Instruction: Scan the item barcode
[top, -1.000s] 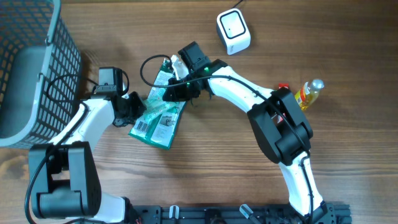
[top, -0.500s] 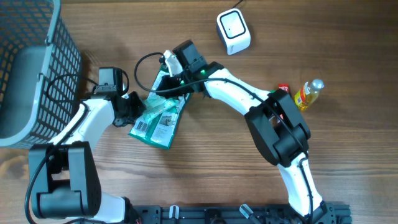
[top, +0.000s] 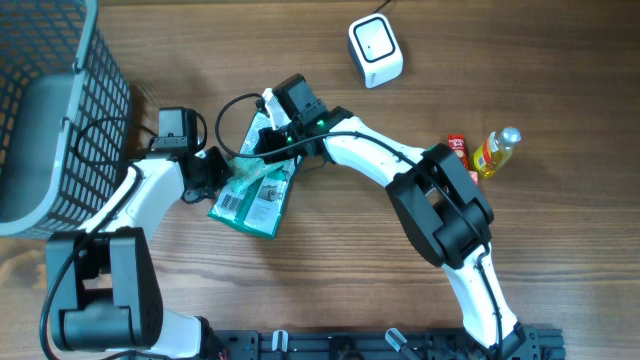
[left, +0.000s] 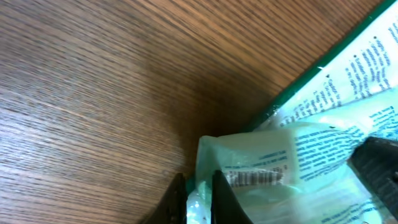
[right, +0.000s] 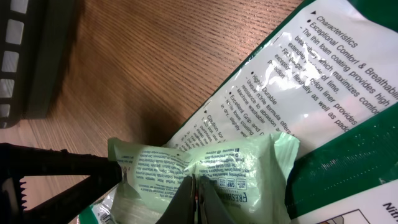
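Note:
A small pale green wipes packet (top: 248, 172) lies on top of a larger green-and-white pack (top: 258, 208). My left gripper (top: 222, 172) is shut on the packet's left edge. In the left wrist view the fingertips (left: 198, 202) pinch that edge, and a barcode (left: 255, 178) shows on the packet (left: 280, 162) just beside them. My right gripper (top: 263, 150) is shut on the raised seam along the packet's middle. In the right wrist view its tips (right: 194, 199) meet on the printed film (right: 236, 168). The white cube scanner (top: 375, 50) stands at the back, apart from both arms.
A dark wire basket (top: 50, 110) fills the left side. A yellow bottle (top: 497, 150) and a small red item (top: 457, 143) lie at the right. The larger pack carries its own barcode (top: 230, 203). The left gripper's finger (right: 56, 168) crosses the right wrist view.
The right wrist has shifted a little left and toward the back, and its jaws have closed fully on the packet's seam. The left arm has not moved.

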